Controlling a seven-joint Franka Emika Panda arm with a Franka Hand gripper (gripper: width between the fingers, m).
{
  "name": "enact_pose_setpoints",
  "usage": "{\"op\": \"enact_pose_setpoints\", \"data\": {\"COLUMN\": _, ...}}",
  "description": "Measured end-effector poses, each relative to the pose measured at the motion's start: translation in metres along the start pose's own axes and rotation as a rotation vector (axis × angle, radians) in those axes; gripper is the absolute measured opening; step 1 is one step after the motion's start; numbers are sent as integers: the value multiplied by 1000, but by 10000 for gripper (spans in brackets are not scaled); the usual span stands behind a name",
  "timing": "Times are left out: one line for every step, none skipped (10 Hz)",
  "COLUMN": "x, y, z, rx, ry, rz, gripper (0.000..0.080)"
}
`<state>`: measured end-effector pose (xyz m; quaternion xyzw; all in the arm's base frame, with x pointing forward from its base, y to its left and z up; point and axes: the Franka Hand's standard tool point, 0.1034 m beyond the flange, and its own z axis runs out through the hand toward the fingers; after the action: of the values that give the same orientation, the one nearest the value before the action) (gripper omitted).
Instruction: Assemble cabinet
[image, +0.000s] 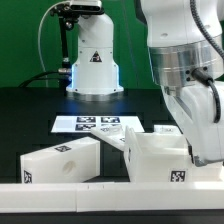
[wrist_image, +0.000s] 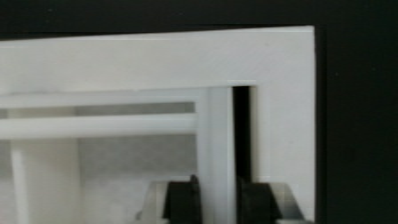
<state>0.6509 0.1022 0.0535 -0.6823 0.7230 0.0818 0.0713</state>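
Clamping is being noted: a thin wall (wrist_image: 214, 130) of the cabinet box (image: 160, 155), lying in the corner of the white rail, is being held by the pincer (wrist_image: 217, 192). The plastic is being judged light, stiff and slippery; wall edges are being recommended as holds.

Two cameras here: one wide and low, one right up close.
We look from the table's (image: 30, 108) near edge, low over the rail (image: 60, 186), toward the robot base (image: 93, 65) at the far edge; our wrist view peers along the gripper (wrist_image: 217, 196), point-blank, onto the cabinet part (image: 155, 158) both views share.
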Motion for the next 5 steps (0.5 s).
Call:
{"op": "enact_pose_setpoints", "data": {"x": 0, "y": -1, "z": 0, "rx": 4, "ry": 2, "rz": -1, "gripper": 84}}
{"op": "enact_pose_setpoints", "data": {"x": 0, "y": -2, "z": 0, "rx": 11, "ry": 3, "rz": -3, "gripper": 84}}
{"op": "enact_pose_setpoints", "data": {"x": 0, "y": -4, "z": 0, "rx": 25, "ry": 7, "rz": -9, "gripper": 84}}
{"op": "enact_pose_setpoints", "data": {"x": 0, "y": -5, "z": -1, "rx": 26, "ry": 6, "rz": -10, "gripper": 84}}
{"op": "enact_pose_setpoints", "data": {"x": 0, "y": -5, "z": 0, "rx": 26, "ry": 6, "rz": -10, "gripper": 139}}
